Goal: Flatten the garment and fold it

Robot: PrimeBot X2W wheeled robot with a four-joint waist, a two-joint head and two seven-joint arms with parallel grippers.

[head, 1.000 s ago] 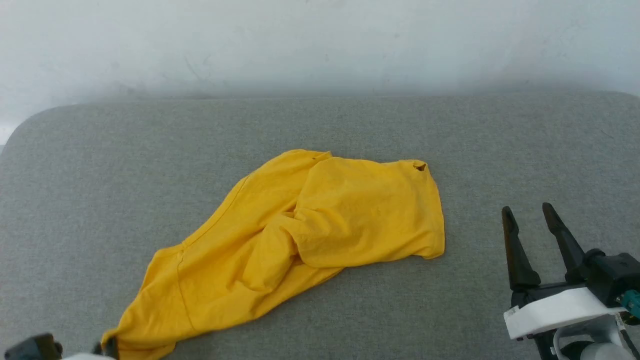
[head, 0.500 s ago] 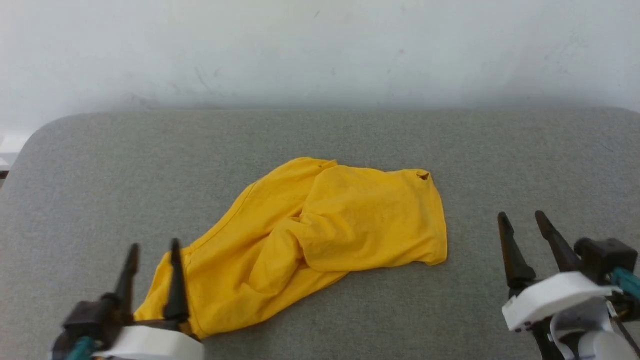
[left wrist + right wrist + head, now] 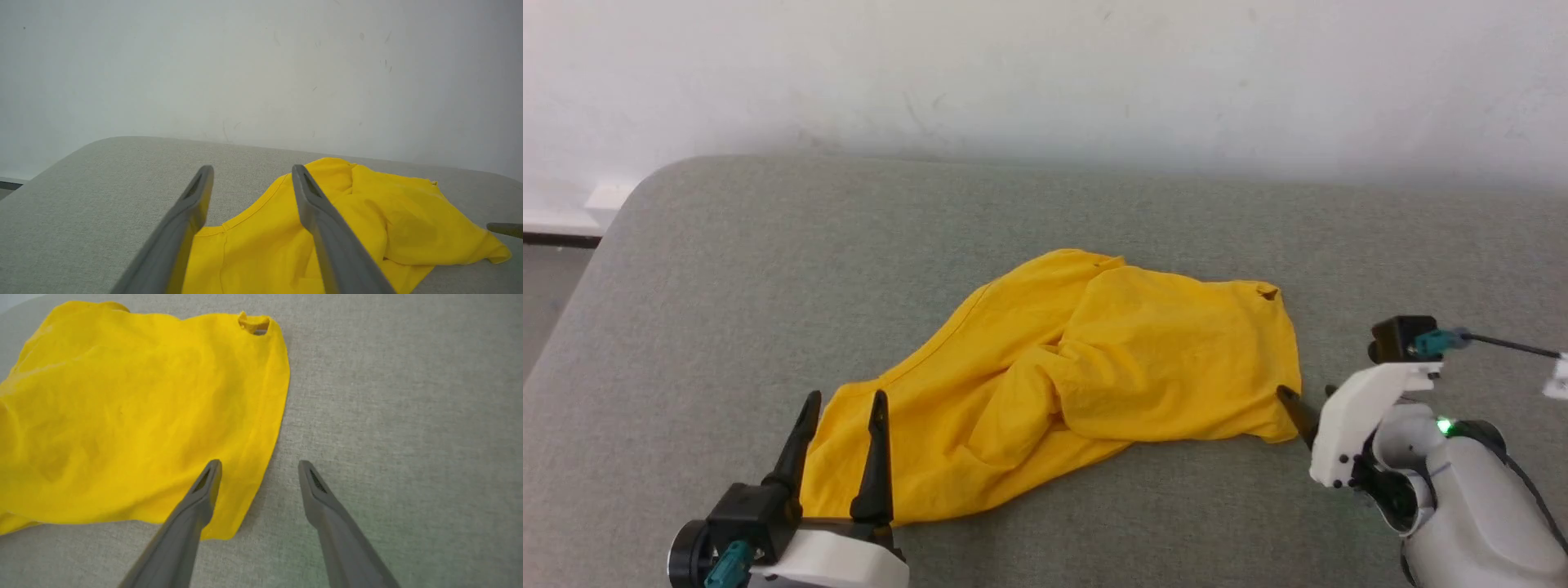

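Before me lies a desk [image 3: 768, 237] covered in grey woven fabric, its corner at ten o'clock rounded off. Behind it, at twelve o'clock, rises a white wall [image 3: 1013, 73] marked with faint scuffs and scratches. At nine o'clock a strip of grey floor [image 3: 547, 310] meets a pale skirting [image 3: 564, 219]. The light is even and soft.
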